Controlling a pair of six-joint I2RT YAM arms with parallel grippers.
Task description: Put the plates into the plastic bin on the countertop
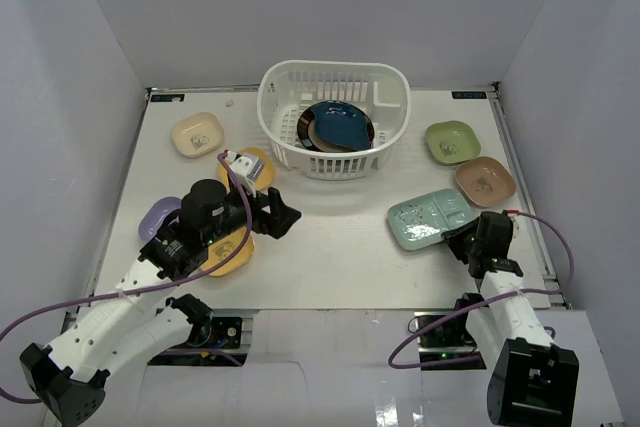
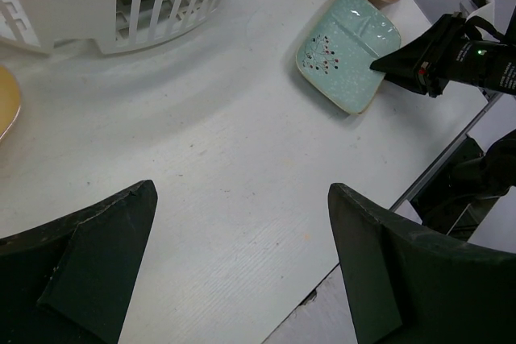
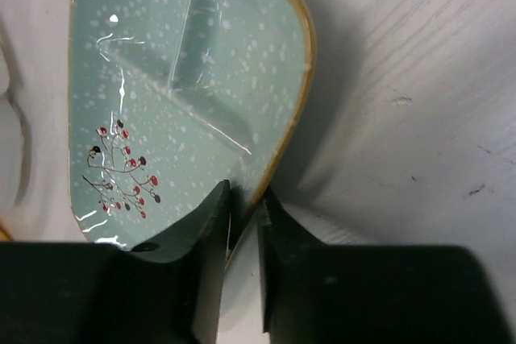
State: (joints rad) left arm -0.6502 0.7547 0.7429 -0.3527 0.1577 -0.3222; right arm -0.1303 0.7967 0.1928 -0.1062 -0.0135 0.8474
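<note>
The pale teal plate point(image 1: 430, 217) point(image 3: 177, 94) lies on the countertop point(image 1: 330, 247) at the right. My right gripper point(image 1: 462, 237) point(image 3: 244, 195) is shut on its near rim, one finger on the plate's face and one outside the edge. The plastic bin point(image 1: 300, 162) stands at the back centre, holding a dark blue dish point(image 1: 340, 125) on a black-rimmed plate. My left gripper point(image 1: 285, 215) point(image 2: 242, 189) hangs open over bare countertop, left of centre, holding nothing. The teal plate point(image 2: 343, 50) and right gripper point(image 2: 379, 66) also show in the left wrist view.
Loose plates lie around: cream point(image 1: 197, 134) at back left, yellow point(image 1: 255, 162) beside the bin, lavender point(image 1: 157, 217) and another yellow one point(image 1: 232, 247) partly under my left arm, green point(image 1: 452, 141) and tan point(image 1: 485, 181) at the right. White walls enclose the countertop.
</note>
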